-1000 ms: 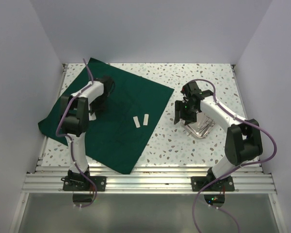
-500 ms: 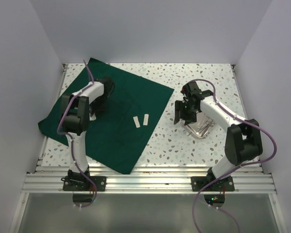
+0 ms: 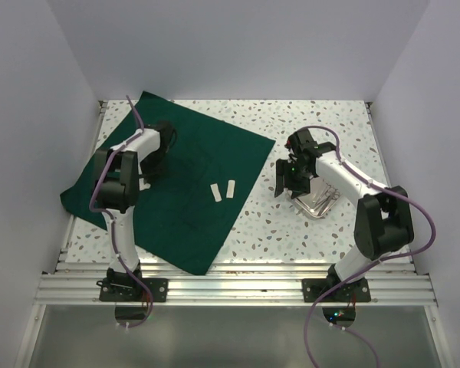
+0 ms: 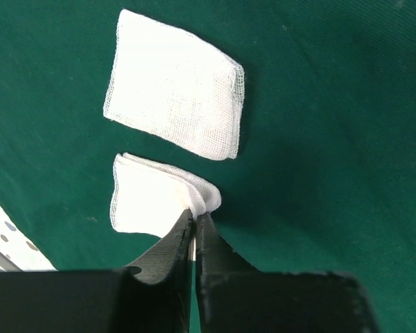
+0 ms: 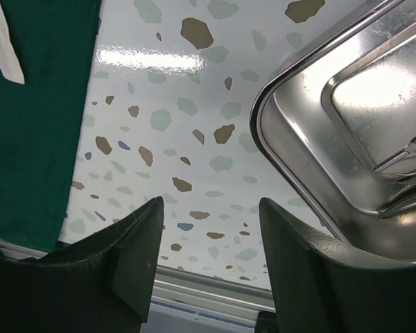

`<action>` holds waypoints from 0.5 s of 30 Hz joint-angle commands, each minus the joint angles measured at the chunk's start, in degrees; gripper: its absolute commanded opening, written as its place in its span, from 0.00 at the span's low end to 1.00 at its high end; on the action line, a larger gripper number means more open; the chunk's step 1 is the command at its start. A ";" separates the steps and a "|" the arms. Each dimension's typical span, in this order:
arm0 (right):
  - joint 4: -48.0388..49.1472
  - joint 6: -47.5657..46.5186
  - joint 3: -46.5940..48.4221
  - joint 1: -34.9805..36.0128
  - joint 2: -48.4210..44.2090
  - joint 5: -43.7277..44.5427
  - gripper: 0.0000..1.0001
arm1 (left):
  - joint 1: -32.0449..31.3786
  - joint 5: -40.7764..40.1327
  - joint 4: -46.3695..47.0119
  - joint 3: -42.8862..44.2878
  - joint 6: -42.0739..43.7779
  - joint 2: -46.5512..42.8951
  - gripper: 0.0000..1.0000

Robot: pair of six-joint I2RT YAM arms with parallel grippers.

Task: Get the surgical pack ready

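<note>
The surgical pack is a dark green cloth (image 3: 192,176) spread flat on the left half of the table, with two white strips (image 3: 215,192) near its right edge. In the left wrist view two white gauze pads lie on the cloth (image 4: 319,139). The far pad (image 4: 173,104) lies flat. My left gripper (image 4: 196,216) is shut on the bunched right edge of the near pad (image 4: 149,198). My right gripper (image 5: 211,208) hangs open over bare table, just left of the steel tray (image 5: 347,139). Nothing is between its fingers.
The steel tray (image 3: 316,201) sits on the speckled table right of the cloth, under the right arm. A metal rail (image 3: 230,287) runs along the near edge. White walls close in the table on three sides.
The left jaws have closed onto the edge of the near gauze pad. The right arm has not moved.
</note>
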 commanded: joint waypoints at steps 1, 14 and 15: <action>0.95 -0.93 0.71 -0.02 0.20 -0.93 0.61 | 0.47 0.81 2.29 -0.19 1.01 -1.01 0.03; 2.97 -6.29 5.45 4.81 -1.29 -10.51 0.68 | 0.47 16.00 -5.71 6.04 -5.13 -14.45 0.00; 3.58 -6.72 5.71 6.12 -1.73 -11.21 0.69 | 0.47 19.84 -6.41 6.05 -6.88 -16.46 0.00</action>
